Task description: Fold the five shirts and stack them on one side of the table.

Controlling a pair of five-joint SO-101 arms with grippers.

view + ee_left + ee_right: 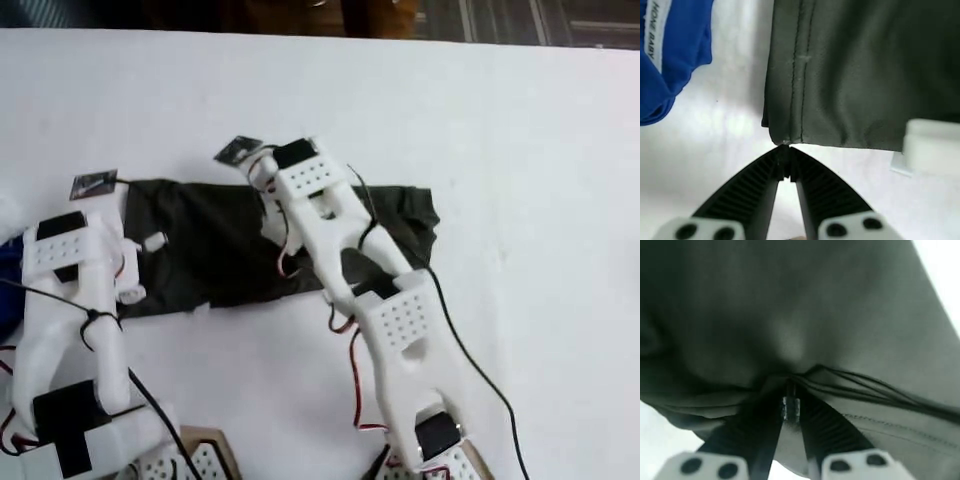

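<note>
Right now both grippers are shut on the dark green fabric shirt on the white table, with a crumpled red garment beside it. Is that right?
Not quite. The crumpled garment beside the dark green fabric shirt is blue, not red; the left wrist view shows it. The rest stands: left gripper and right gripper are shut on that shirt on the white table.

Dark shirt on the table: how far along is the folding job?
Done: hard to credit anything yet; the dark shirt lies as a rumpled band on the table. In hand: the right gripper pinches its cloth, and the left gripper is shut at a hem corner. Left: finishing this fold, then the blue garment bunched beside it, and stacking.
</note>
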